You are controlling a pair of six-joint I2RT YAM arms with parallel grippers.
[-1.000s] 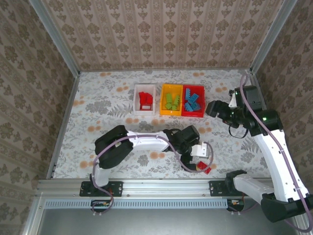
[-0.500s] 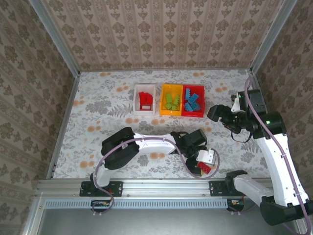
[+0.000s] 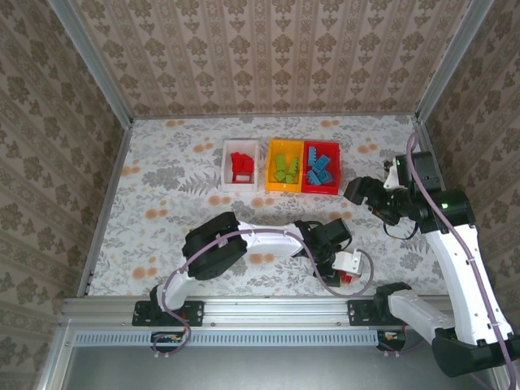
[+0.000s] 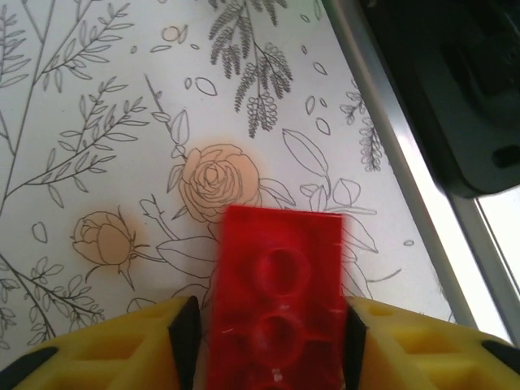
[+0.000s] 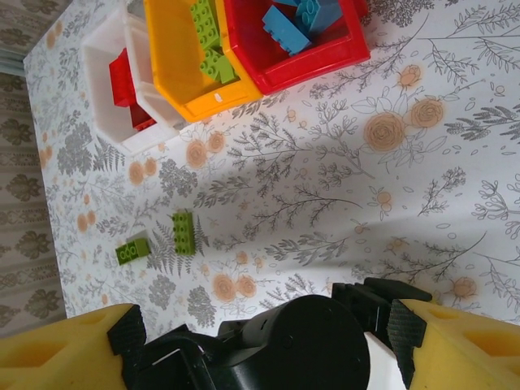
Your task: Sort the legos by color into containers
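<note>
A red lego (image 4: 276, 301) lies underside up on the flowered table, between the yellow fingers of my left gripper (image 4: 272, 333), whose black pads press both its long sides. That gripper (image 3: 348, 273) is low at the table's front edge. My right gripper (image 3: 355, 191) hangs open above the table, right of the containers. Its wrist view shows the white container (image 5: 97, 57) with red legos, the orange-yellow one (image 5: 166, 49) with green legos and the red one (image 5: 325, 57) with blue legos. Two green legos (image 5: 183, 233) (image 5: 132, 250) lie loose on the table.
The metal front rail (image 4: 406, 162) runs just right of the red lego, with a dark arm base (image 4: 463, 89) beyond it. My left arm (image 3: 268, 240) stretches across the near part of the table. The three containers (image 3: 270, 172) stand in a row at the middle back.
My left gripper slid right toward the front edge and closed from wide open onto the red lego. The right gripper shifted slightly and stayed open.
</note>
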